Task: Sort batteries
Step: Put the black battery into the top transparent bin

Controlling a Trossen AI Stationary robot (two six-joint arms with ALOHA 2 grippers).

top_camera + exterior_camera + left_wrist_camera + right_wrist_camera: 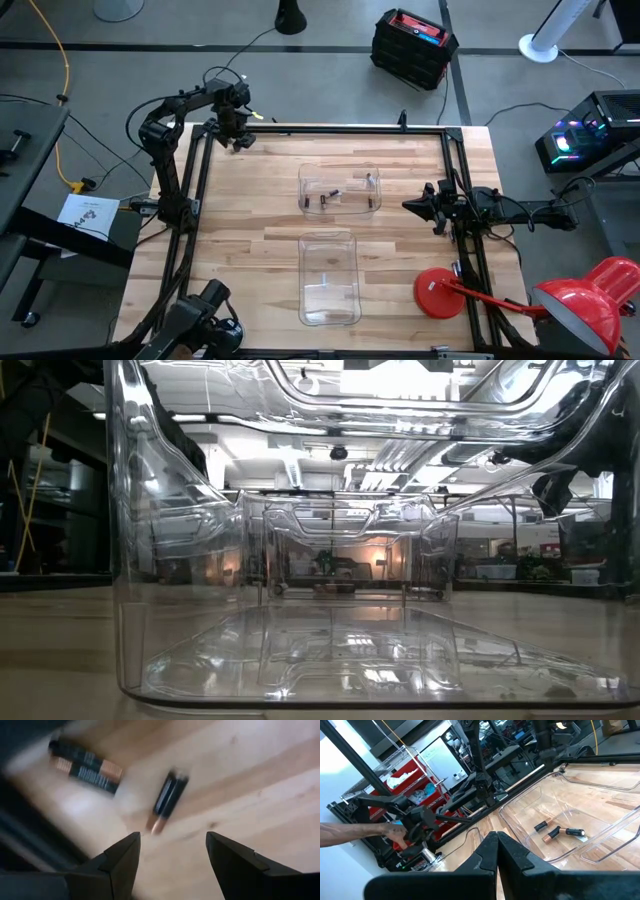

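Note:
Black-and-copper batteries lie on the bare wood at the table's far left corner: two side by side [85, 766] and another pair [167, 800] closer to my fingers. My left gripper [172, 845] hangs open just above them, pointing down, touching nothing; in the high view it is at the far left corner [238, 135]. More batteries [555, 832] lie on the floor of the far clear container [340, 190]. My right gripper [496, 842] waits shut at the table's right edge [415, 205].
A second clear container [330, 280] stands near the table's front edge and fills the low view [330, 660]. A red lamp [440, 292] sits at the near right. A black frame rail [340, 128] runs along the far edge. A person's forearm [350, 834] shows beyond my left arm.

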